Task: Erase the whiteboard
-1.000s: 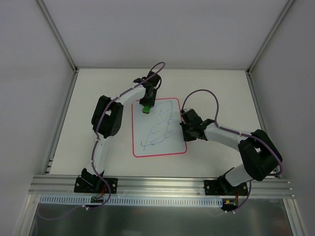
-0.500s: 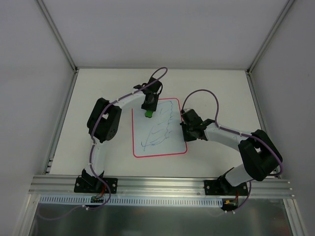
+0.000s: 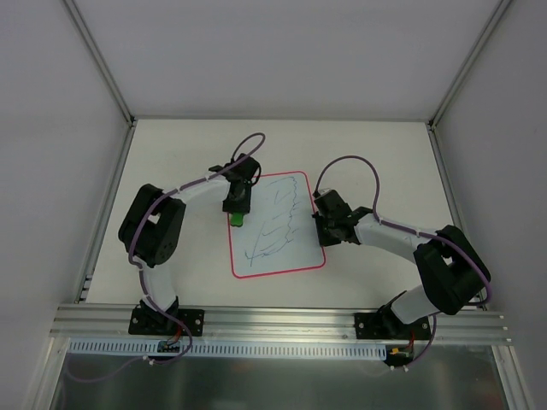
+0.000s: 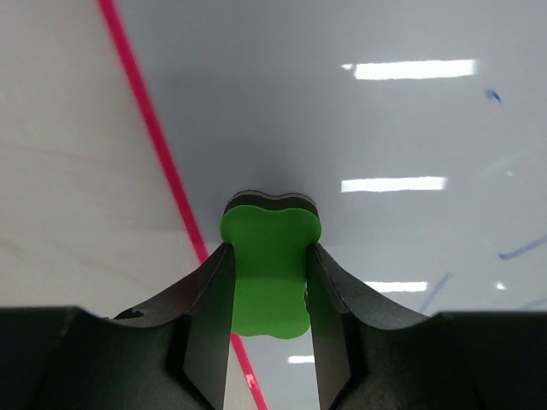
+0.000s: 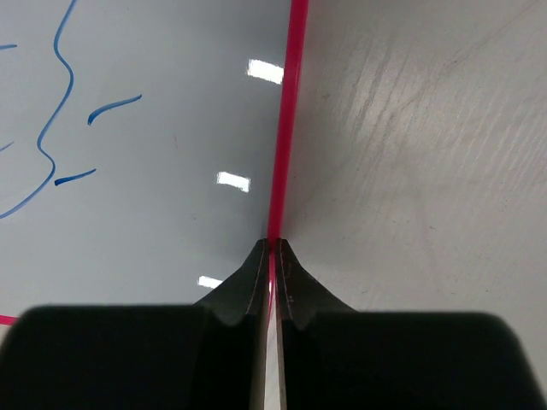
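Where white panel walls [image 3: 256, 51] and aluminium posts [image 3: 102, 64] close off the cell, the pale table [image 3: 171, 162] forms the floor of the workspace. It is matte, with faint scuffs visible in the right wrist view.

The whiteboard [image 3: 295, 252] lies flat near the table's middle, between my two arms. Its surface is glossy and carries bright reflections [image 4: 414, 68].

Progress: low. Blue pen lines [image 3: 275, 224] run across most of the board, from the far right corner toward the near left. Only the strip along the left rim shows clean, so I judge that nearly all the wiping remains.

The green block [image 3: 238, 219] sits just inside that left rim, dark pad toward the board. Contact cannot be confirmed.

My left claw [image 3: 237, 213] is clamped on the block's sides. My right claw [image 3: 323, 224] is pinched narrow on the board's red right rim, apparently to steady it.
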`<state>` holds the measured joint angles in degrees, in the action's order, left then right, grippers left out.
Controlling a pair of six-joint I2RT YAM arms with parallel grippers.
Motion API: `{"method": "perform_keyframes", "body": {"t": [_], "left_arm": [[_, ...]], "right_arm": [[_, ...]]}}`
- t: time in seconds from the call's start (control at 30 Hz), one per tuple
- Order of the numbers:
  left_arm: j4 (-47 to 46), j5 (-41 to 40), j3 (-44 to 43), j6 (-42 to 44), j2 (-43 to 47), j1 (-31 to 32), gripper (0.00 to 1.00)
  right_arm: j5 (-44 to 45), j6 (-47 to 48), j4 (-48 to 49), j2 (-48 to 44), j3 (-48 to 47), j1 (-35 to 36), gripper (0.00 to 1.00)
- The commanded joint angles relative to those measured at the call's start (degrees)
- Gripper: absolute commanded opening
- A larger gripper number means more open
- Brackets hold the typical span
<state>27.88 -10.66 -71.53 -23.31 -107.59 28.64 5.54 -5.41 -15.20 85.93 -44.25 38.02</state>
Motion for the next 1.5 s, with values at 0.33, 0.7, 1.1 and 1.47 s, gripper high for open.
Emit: {"method": "perform_keyframes", "body": {"t": [0.33,0.7,1.1,1.47], "left_arm": [[6.75,8.11,7.64,-6.93,-2.27,13.81,0.00],[6.84,3.01,4.38,-4.55,-2.98,5.46,0.04],[6.57,2.13,6.92,-7.71,4.49,7.30,0.58],[1.58,1.25,8.95,-7.63,8.45,8.18,0.55]], "right_arm": [[0.88,-0.13,-2.29,1.17,1.36,0.21,0.04],[1.14,-0.13,-2.03,0.90,1.62,0.21,0.04],[0.79,-0.13,-1.85,1.17,1.45,0.21,0.04],[0.61,-0.39,-1.59,1.08,1.53,0.21,0.05]]}}
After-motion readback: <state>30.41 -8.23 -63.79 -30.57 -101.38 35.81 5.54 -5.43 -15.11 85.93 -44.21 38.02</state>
